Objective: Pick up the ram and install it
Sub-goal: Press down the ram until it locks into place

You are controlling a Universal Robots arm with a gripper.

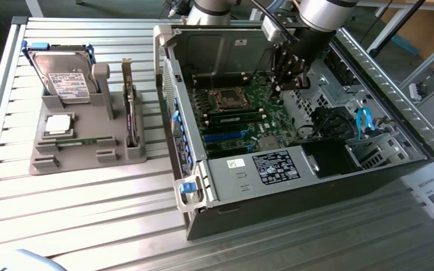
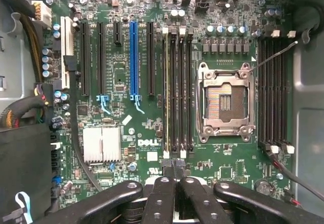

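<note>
One ram (image 1: 77, 141), a thin green stick, lies in the grey holder (image 1: 66, 164) on the exterior view's left. A second green ram (image 2: 167, 92) stands in a memory slot beside the empty processor socket (image 2: 225, 100); it appears as a green strip (image 1: 236, 116) on the motherboard (image 1: 251, 101). My gripper (image 1: 293, 84) hangs inside the open computer case (image 1: 315, 186), above the board near the socket. Over the memory slots, its black fingers (image 2: 162, 198) meet at the tips (image 2: 174, 176). They are shut and I see nothing between them.
The holder also carries a hard drive (image 1: 63, 76), a square silver processor (image 1: 59, 124) and a dark expansion card (image 1: 131, 110). Case walls, a silver-grey power supply (image 1: 277, 166) and blue cables (image 1: 364, 121) ring the board. A heatsink (image 2: 101, 144) and expansion slots (image 2: 133, 57) lie beside the memory slots.
</note>
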